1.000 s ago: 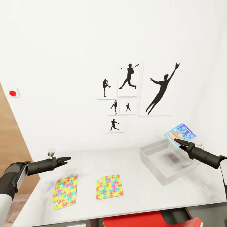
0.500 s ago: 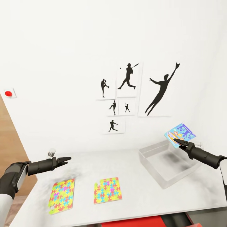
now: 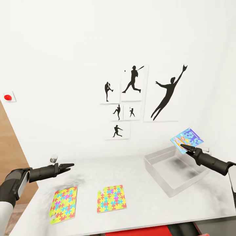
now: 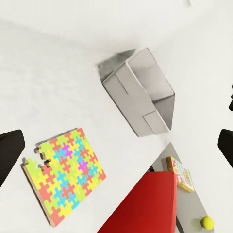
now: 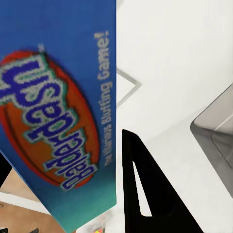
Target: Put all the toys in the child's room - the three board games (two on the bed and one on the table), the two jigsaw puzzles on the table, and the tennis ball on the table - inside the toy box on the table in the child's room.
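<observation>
a blue board game (image 3: pixel 187 140) hangs tilted at right of the head view, above the empty grey toy box (image 3: pixel 174 169). two bright jigsaw puzzles (image 3: pixel 63 208) (image 3: pixel 111 198) lie flat, apart, at lower left on the white table (image 3: pixel 141 203)

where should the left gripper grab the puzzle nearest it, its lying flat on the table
Take the left jigsaw puzzle by its far short edge, the one nearest the left gripper, coming down from above and behind. It lies flat and thin on the table, so a finger probably has to slip under an edge; sliding it to the table's near edge first may help.
</observation>
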Available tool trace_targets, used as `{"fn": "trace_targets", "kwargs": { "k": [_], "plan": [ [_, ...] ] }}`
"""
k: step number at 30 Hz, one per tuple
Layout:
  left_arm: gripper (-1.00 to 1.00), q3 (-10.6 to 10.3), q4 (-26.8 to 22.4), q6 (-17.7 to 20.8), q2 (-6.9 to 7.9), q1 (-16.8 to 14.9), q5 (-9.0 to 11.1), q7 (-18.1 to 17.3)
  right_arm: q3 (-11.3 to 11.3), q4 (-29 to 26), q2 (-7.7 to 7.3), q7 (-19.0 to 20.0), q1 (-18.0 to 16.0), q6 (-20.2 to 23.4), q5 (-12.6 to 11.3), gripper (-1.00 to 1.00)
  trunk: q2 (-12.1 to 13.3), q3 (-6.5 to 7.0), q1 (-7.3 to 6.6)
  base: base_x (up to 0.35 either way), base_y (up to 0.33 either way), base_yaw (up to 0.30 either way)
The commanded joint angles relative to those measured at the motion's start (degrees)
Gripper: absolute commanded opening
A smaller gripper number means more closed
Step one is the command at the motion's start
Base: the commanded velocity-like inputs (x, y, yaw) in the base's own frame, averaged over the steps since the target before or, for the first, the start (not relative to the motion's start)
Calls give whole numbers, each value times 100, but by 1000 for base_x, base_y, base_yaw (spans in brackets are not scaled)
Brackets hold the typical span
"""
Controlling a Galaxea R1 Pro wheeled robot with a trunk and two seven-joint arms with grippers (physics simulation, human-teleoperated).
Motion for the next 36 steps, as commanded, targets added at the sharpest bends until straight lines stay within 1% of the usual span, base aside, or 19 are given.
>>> {"fn": "trace_targets", "kwargs": {
  "k": [1,7,9,11,12,13,15,16,17,20,21,25,26,27,28,32,36],
  "plan": [
    [100,2,2,60,0,-1,14,-11,-10,0,-1,41,-4,26,26,-100,-4,-3,2,0,0,0],
    [100,1,2,60,0,-1,14,-11,0,18,-8,26,-4,26,19,-100,-4,-3,2,0,0,0],
    [100,-3,2,60,0,-1,15,-11,59,31,-23,-21,-19,26,10,-100,-4,-3,2,0,0,0],
    [100,-5,2,60,0,-1,14,-11,244,55,-53,-171,-107,26,3,-100,-4,-3,2,0,0,0],
    [100,-6,2,60,0,-1,12,-9,296,68,-58,-229,-158,26,2,-100,-4,-3,2,0,0,0],
    [100,-6,2,60,0,-1,12,-7,393,137,-65,-368,-288,26,-1,-100,-4,-3,2,0,0,0],
    [100,-6,2,60,0,0,10,-5,462,292,-73,-537,-437,26,-5,-100,-4,-3,2,0,0,0],
    [100,-6,2,60,0,0,10,-5,486,405,-77,-634,-521,26,-6,-100,-4,-3,2,0,0,0],
    [100,-7,2,60,0,-1,5,-4,525,703,-86,-838,-715,26,-8,-100,-4,-3,2,0,0,0],
    [100,-7,2,60,0,-1,0,-3,562,1238,-101,-1147,-1054,26,-5,-100,-4,-3,2,0,0,0],
    [100,-7,2,60,-1,-1,-4,-3,581,1635,-118,-1340,-1314,26,-2,-100,-4,-3,2,0,0,0],
    [100,-11,2,60,-9,-1,-11,-3,600,2307,-164,-1649,-1751,26,6,-100,-4,-3,2,0,0,0],
    [100,-13,2,60,-12,-1,-17,-1,604,2600,-211,-1819,-1930,26,9,-100,-4,-3,2,0,0,0],
    [100,-13,2,60,-13,-1,-19,1,604,2726,-237,-1909,-2007,26,9,-100,-4,-3,2,0,0,0],
    [100,-14,2,60,-16,-1,-24,3,601,2929,-293,-2085,-2132,26,-4,-100,-4,-3,2,0,0,0],
    [100,-19,2,60,-23,-1,-34,8,576,3191,-392,-2391,-2298,26,-47,-100,-4,-3,2,0,0,0],
    [100,-21,2,60,-26,-1,-32,2,569,3245,-426,-2475,-2332,26,-60,-100,-4,-9,2,0,0,0]
  ]
}}
